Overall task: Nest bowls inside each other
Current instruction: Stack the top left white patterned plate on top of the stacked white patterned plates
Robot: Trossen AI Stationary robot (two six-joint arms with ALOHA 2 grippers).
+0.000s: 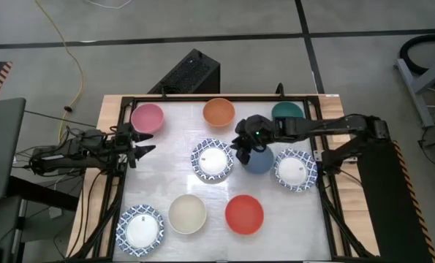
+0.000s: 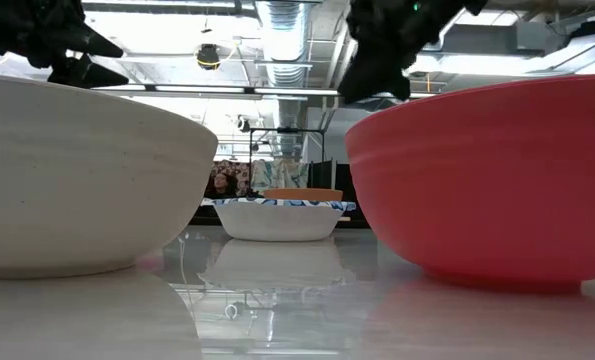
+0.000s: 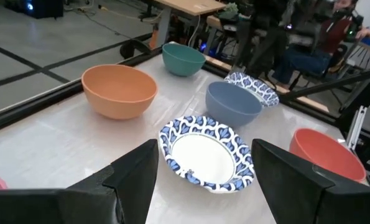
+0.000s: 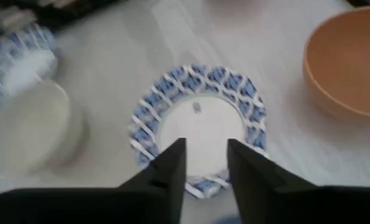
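Nine bowls stand apart on their bases on the white table. Pink (image 1: 147, 117), orange (image 1: 218, 112) and green (image 1: 287, 112) bowls line the far side. A blue-patterned bowl (image 1: 212, 161), a plain blue bowl (image 1: 261, 161) and a second patterned bowl (image 1: 296, 170) stand across the middle. A third patterned bowl (image 1: 140, 229), a cream bowl (image 1: 187, 214) and a red bowl (image 1: 244, 214) stand near the front. My right gripper (image 1: 240, 150) hangs open above the gap between the middle patterned bowl (image 4: 197, 118) and the blue bowl, holding nothing. My left gripper (image 1: 145, 145) waits open at the table's left edge.
A black frame rail (image 1: 202, 98) runs around the table. The right arm (image 1: 327, 126) reaches in from the right, over the green bowl. People sit in the room beyond the table (image 3: 321, 37). Bare table surface lies between the pink bowl and the near-left patterned bowl.
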